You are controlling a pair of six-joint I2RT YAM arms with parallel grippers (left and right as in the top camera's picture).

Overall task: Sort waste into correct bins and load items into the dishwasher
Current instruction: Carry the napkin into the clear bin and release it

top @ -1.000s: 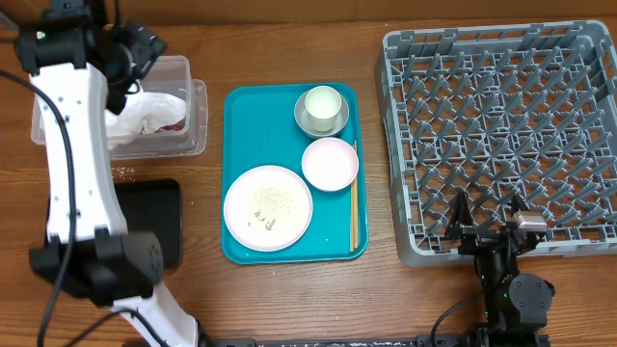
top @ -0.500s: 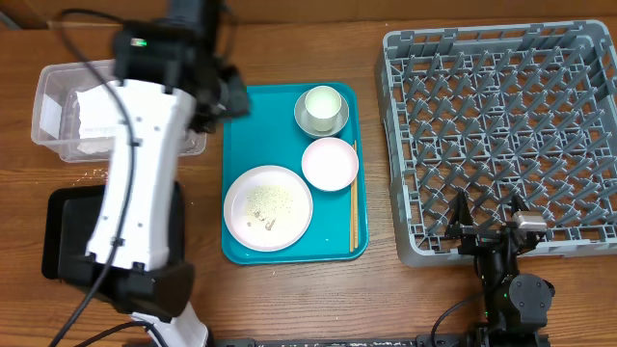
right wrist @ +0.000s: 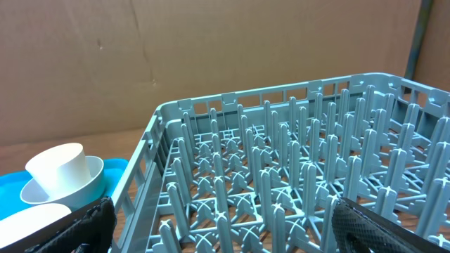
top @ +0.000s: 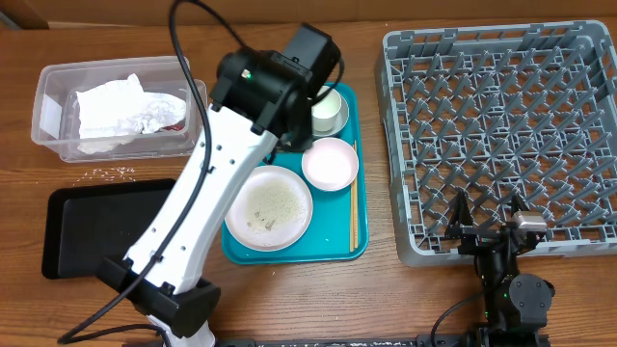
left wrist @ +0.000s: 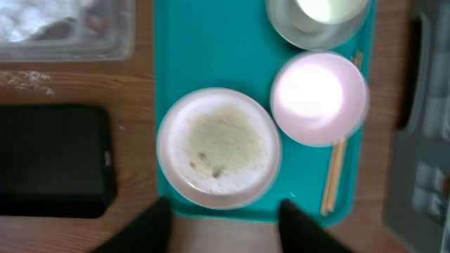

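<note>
My left gripper [top: 307,60] hangs high over the teal tray [top: 241,106], half shut and holding nothing [left wrist: 223,235]. Below it sit the white plate [left wrist: 218,149] with rice residue, the white bowl [left wrist: 318,98], the pale cup [left wrist: 330,8] inside the metal bowl [left wrist: 309,39], and the chopsticks [left wrist: 336,176]. The napkin [top: 114,106] and red wrapper [top: 174,114] lie in the clear tub [top: 48,106]. Loose rice grains [top: 106,173] dot the table near the black tray [top: 96,226]. My right gripper [right wrist: 225,232] stands open at the near edge of the dish rack [top: 501,135].
The left arm's white link [top: 207,183] crosses diagonally above the plate's left side and the gap between tray and black tray. The dish rack's upright pegs [right wrist: 281,176] rise right in front of the right gripper. Cardboard walls [right wrist: 211,56] stand behind the table.
The left arm has swung right from the clear tub to above the teal tray, and its jaws have narrowed. The napkin stays in the tub. The right arm has not moved.
</note>
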